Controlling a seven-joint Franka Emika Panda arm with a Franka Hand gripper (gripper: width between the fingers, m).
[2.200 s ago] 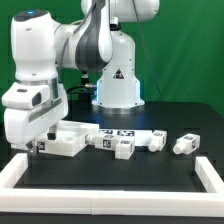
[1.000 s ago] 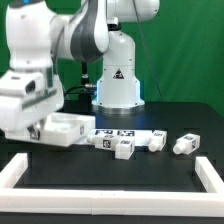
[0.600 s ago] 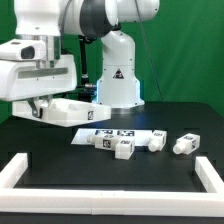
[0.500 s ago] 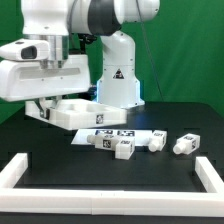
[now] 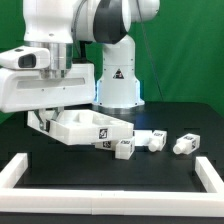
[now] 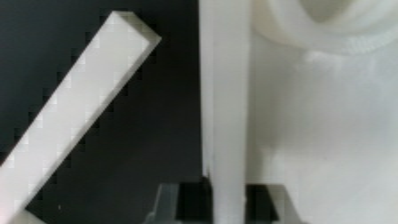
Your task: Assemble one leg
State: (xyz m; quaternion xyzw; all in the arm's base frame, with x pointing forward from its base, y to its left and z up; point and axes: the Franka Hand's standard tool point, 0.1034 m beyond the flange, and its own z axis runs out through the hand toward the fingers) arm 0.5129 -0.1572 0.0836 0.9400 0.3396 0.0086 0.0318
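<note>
**A:** Looking at the exterior view, what does the gripper (image 5: pixel 42 122) have?

**B:** You see it closed on the rim of the large white tray-like piece (image 5: pixel 85 128). That piece is tilted and looks lifted from the table (image 5: pixel 100 185). In the wrist view the two dark fingers (image 6: pixel 178 198) press one thin white wall from both sides. So the jaws are nearly together, with only this wall between them.

**A:** And where is the leg?

**B:** You have four alike on the table, and none is held. The first leg (image 5: pixel 123 148) lies just beside the lower corner of the tray-like piece; I cannot tell if they touch. The second leg (image 5: pixel 152 140) is just beside the first. The third leg (image 5: pixel 183 143) lies apart, further to the exterior view's right. A white frame (image 5: pixel 20 172) borders the table in front.
</note>
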